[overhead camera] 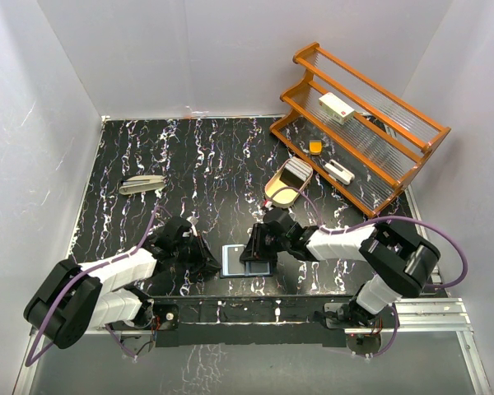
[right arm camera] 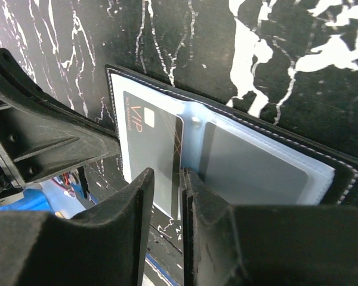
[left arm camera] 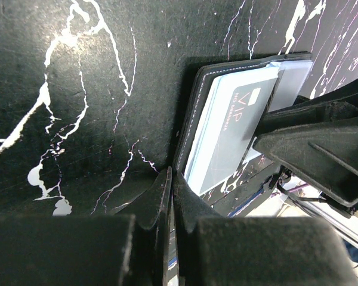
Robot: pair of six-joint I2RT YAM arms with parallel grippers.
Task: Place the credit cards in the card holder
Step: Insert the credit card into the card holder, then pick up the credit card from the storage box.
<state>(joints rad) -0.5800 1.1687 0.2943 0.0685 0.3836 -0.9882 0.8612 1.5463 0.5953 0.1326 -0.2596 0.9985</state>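
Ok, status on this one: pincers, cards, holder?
Left pincer shut, tips at open card holder edge. Right pincer part open at VIP card's edge, over holder's inner face. Second card in neighbouring pocket. Nothing seen blocking.

Only one thing here can really be read. The dark grey plastic credit card [right arm camera: 149, 149] lying in the open black stitched bifold card holder [right arm camera: 346, 179] carries large pale letters, "VIP", near one corner, and they are plain in both wrist views. Right under them runs a line of tiny print, too small to make out. Up on the orange wooden rack [overhead camera: 306, 56], the white rectangular box [overhead camera: 336, 107] bears a red mark, but from the top camera it is only a smudge with no legible letters.
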